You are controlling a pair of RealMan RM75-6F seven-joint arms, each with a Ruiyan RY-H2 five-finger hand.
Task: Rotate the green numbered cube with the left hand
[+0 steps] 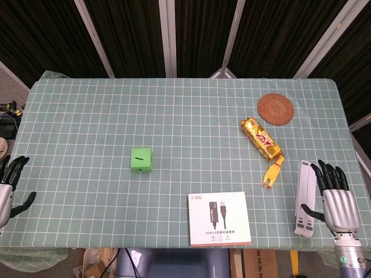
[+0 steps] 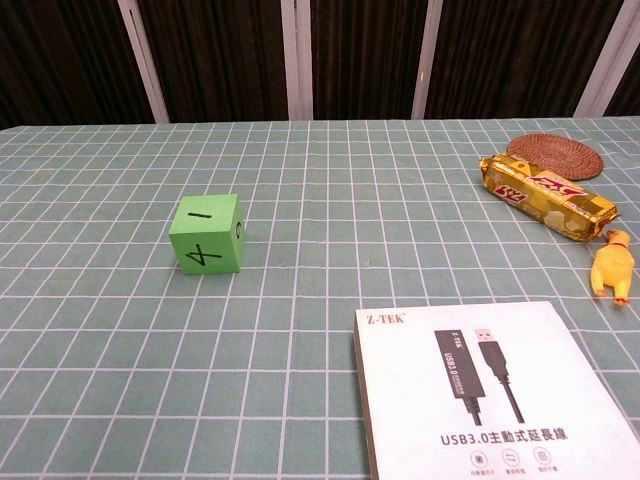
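Nearest the camera, a white USB cable box is seen lying flat at the front edge of the table, which is covered by a green checked cloth. Behind it and off to the left, the green numbered cube is set upright on the cloth, a "1" shown on top and a "4" on the face turned toward the chest view. The left hand is held at the table's left edge, empty, its fingers spread apart; the cube is placed to its right and slightly farther back, well apart from it, with bare cloth between. The right hand is kept at the right front corner, likewise empty with fingers spread, beside a grey stand, and it is judged the farther of the two from the cube. A reach rightward and forward by the left hand is what the turn is judged to require. Nothing is touched by either hand yet
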